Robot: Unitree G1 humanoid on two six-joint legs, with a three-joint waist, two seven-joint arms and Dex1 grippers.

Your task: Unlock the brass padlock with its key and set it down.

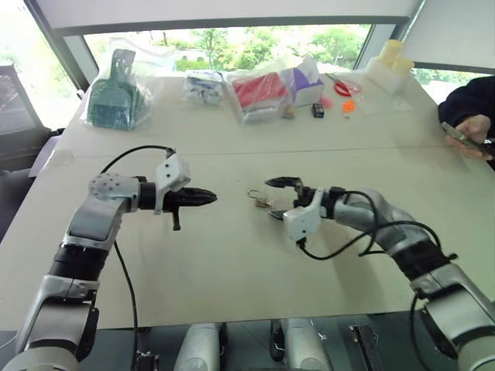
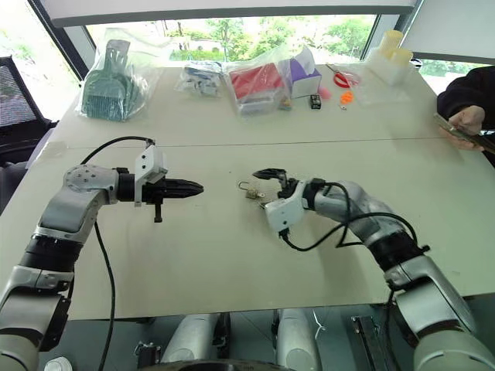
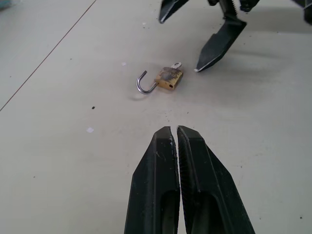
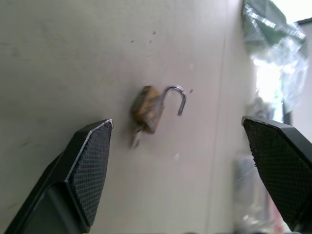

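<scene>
Daylight from wide windows falls on a pale worktop, bagged goods lined along its far edge. Between the two arms the brass padlock lies flat, its shackle swung open, the key poking from its body. The right end effector hovers just beside it with fingers spread wide, gripping nothing. The left end effector stands a little apart, pinched closed and empty. The job looks essentially finished, so the main risk, as I judge it, is a wide finger clipping the lock while pulling away and sliding it or knocking the key loose.
</scene>
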